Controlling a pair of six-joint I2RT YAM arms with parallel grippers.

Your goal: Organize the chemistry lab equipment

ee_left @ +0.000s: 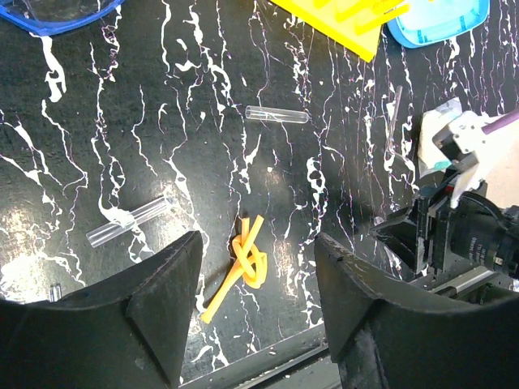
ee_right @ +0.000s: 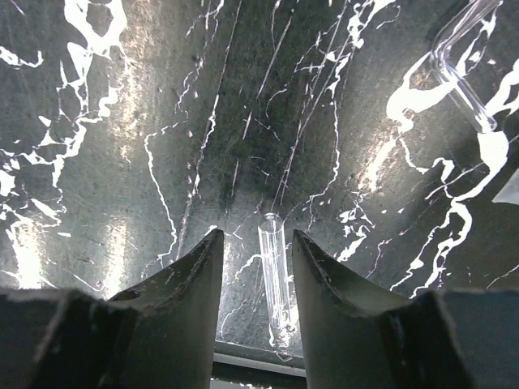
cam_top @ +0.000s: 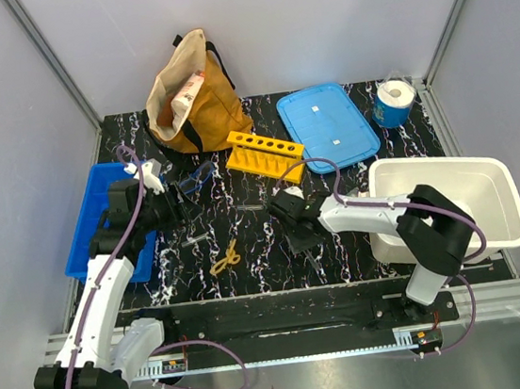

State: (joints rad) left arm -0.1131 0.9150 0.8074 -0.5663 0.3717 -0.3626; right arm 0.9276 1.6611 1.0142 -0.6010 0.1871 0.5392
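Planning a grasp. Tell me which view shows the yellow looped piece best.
Left wrist view: the yellow looped piece appears large and sharp, its knot clear. The top external view shows the piece only as a small squiggle. The right wrist view does not show it.

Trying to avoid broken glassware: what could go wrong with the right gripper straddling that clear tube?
The clear tube lies loose between the right gripper's open fingers, off-centre toward one; a pinch may roll it out or crack it. The left gripper hangs open up and to the left of the yellow looped piece with the right arm close by, so the arms might bump.
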